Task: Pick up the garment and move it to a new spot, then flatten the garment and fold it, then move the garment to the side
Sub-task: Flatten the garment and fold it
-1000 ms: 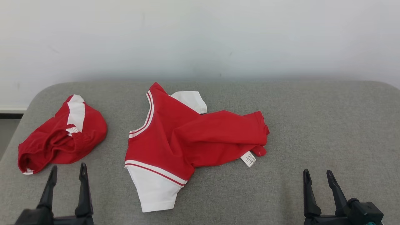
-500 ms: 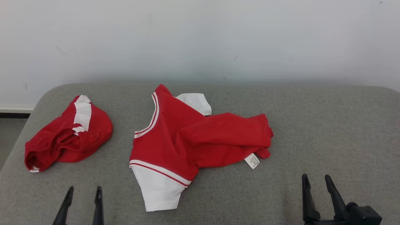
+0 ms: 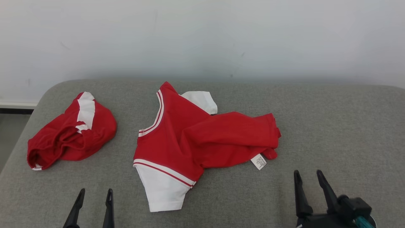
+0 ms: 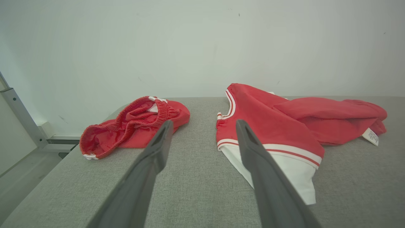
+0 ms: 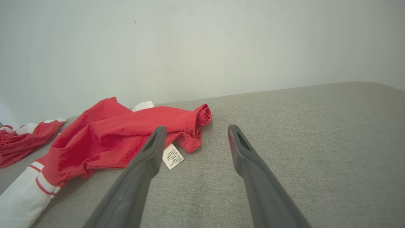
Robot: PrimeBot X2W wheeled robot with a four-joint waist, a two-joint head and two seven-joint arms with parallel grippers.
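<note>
You are watching your left hand sinking back low, fingers spread and empty; your right hand is edging inward, equally wide and empty; the crumpled red-and-white jersey is lying untouched mid-way along the bench, so pickup is only beginning.

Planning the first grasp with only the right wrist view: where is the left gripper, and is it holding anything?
Observer: The left gripper is open and empty, at the head view's lower left, nearer than the shirt and touching no cloth.
Operator: The red heap at my left edge, is that part of the shirt?
Observer: No. It is a separate pair of shorts, lying apart to the shirt's left. The left wrist view shows their elastic waistband.
Operator: Which way does the collar face?
Observer: The striped neckline opens toward the shorts.
</note>
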